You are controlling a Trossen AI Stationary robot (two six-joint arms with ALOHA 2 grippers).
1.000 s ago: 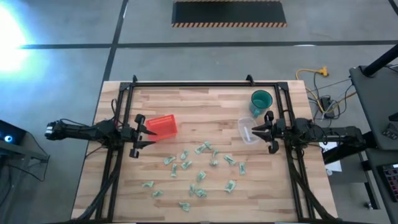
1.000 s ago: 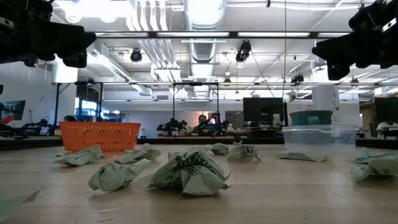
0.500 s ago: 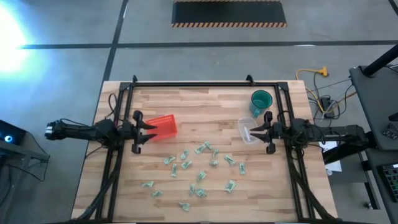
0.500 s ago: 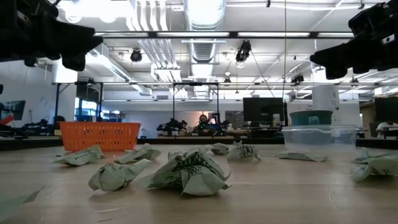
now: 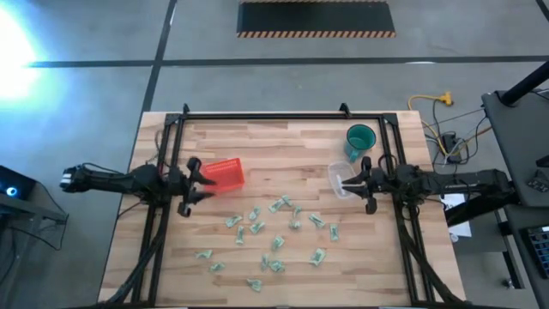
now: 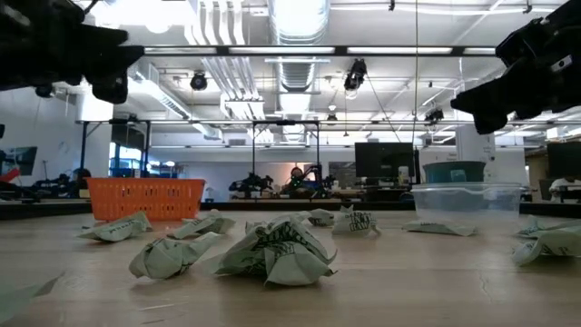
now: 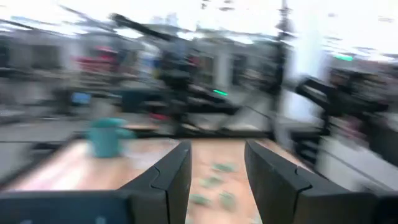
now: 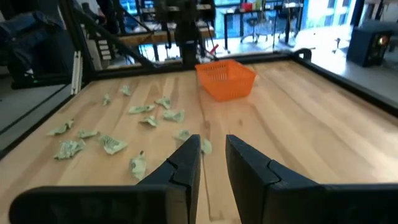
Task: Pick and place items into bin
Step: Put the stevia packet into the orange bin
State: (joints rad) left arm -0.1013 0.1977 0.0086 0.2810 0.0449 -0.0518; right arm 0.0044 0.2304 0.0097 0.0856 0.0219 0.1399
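The job has hardly begun — the items [image 5: 266, 236] lie scattered on the table [image 5: 300, 146], and the red basket [image 5: 225, 172] looks empty, though that's hard to see. Left gripper [image 5: 190, 183] and right gripper [image 5: 353, 182] hang apart, fingers open, holding nothing.

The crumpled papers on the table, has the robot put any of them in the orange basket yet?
None looks binned yet. The crumpled papers all lie scattered on the table, and the orange basket seems empty. Nothing is in hand: the left hand beside the basket and the right hand over the clear tub both hold nothing, fingers apart. All the picking is left.
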